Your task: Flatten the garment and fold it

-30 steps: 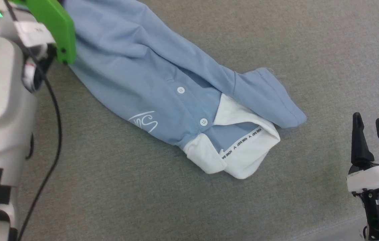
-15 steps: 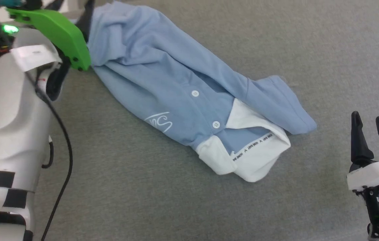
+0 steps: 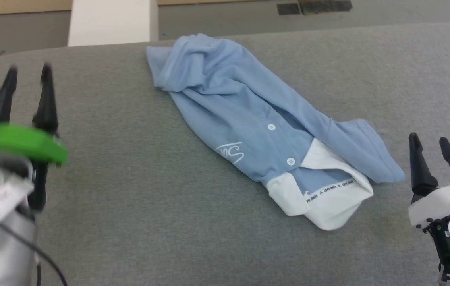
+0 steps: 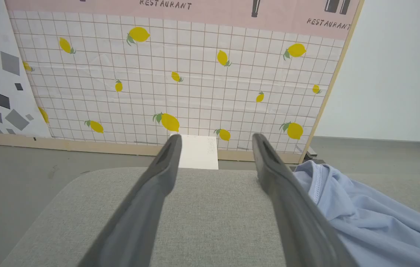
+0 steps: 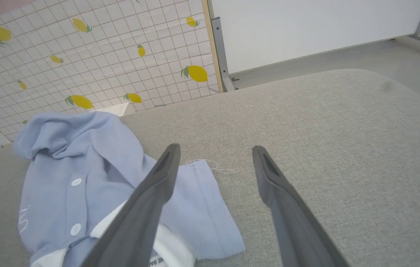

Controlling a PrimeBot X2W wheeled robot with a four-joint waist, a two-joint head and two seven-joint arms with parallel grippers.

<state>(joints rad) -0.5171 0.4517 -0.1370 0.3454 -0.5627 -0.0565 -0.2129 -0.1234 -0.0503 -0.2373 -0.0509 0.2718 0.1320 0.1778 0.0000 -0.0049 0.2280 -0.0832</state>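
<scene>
The left gripper (image 3: 27,73) is held wide and empty, the garment (image 3: 248,119) well apart at its three o'clock. The garment is laid bunched on the grey table (image 3: 129,206), long axis from eleven o'clock by the far edge to five o'clock. The right gripper (image 3: 428,140), also wide and empty, is judged nearer, with it just beside at nine o'clock; bare table is seen around.

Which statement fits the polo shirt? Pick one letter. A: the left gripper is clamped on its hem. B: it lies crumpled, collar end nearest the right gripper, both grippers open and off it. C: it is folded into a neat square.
B: the garment lies rumpled on the grey surface, white collar toward the open right gripper, open left gripper apart from it.
</scene>
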